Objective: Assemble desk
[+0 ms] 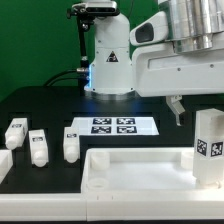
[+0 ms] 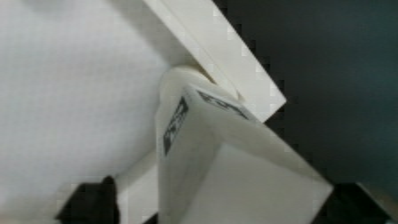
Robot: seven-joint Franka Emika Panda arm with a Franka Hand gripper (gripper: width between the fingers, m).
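Observation:
The white desk top, a wide rimmed tray, lies at the front. One white leg block with a tag stands upright at its corner on the exterior view's right. My gripper hangs over that leg, and one finger shows beside it with a gap. In the wrist view the leg fills the space between my fingers, and its far end meets the desk top's rim. The jaws stand wide, straddling the leg. Four more legs lie at the left.
The marker board lies flat behind the desk top, in front of the robot's base. The big white arm reaches across the top right. The table is black.

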